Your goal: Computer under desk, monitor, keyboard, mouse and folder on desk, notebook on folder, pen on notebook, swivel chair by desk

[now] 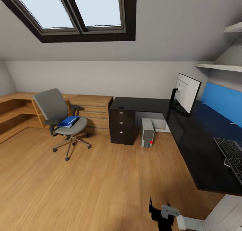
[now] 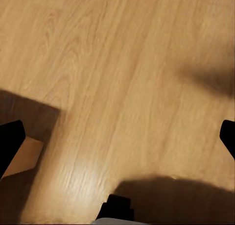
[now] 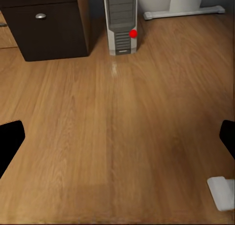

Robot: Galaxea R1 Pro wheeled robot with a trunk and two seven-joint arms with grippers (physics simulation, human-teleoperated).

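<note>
The L-shaped black desk (image 1: 188,133) serves as the anchor of this bedroom scene. On its top, toward the far corner, the monitor (image 1: 187,92) stands upright on its slim black stand, white back turned to the head camera. Nearer along the same top, at the picture's right edge, lies the keyboard (image 1: 232,153), partly cut off. The dark three-drawer unit (image 1: 122,127) sits under the desk's far wing, and just beside it, under the desk on the wooden floor (image 1: 101,177), stands the computer (image 1: 147,133), a light-grey tower with a red spot low on its front; the right wrist view shows the same computer (image 3: 121,22) beside the drawer unit (image 3: 46,24). Well apart from the desk, beyond the drawer unit and in front of the light wooden cabinets (image 1: 90,111), the swivel chair (image 1: 62,120) stands with the blue folder (image 1: 68,121) lying flat on its seat. The left gripper (image 2: 117,137) hangs over bare floor with its black fingers (image 2: 10,141) spread wide, holding nothing. The right gripper (image 3: 117,137) is likewise released, fingers (image 3: 10,144) at the frame's edges, pointing over the floor toward the computer.
</note>
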